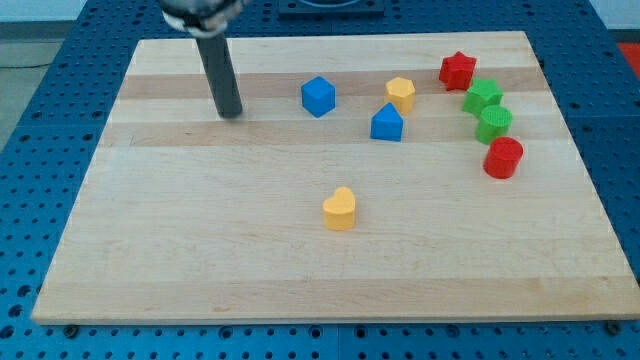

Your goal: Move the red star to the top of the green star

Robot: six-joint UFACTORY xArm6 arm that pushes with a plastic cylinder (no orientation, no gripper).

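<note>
The red star (pixel 457 70) sits near the board's top right. The green star (pixel 482 97) lies just below and to the right of it, almost touching. My tip (pixel 230 112) rests on the board at the upper left, far to the left of both stars, with the blue cube (pixel 318 96) between it and them.
A green cylinder (pixel 494 123) sits just below the green star and a red cylinder (pixel 503 157) below that. A yellow block (pixel 401 94) and a blue block (pixel 386 123) stand left of the stars. A yellow heart (pixel 340 208) lies mid-board. The wooden board (pixel 200 260) rests on a blue table.
</note>
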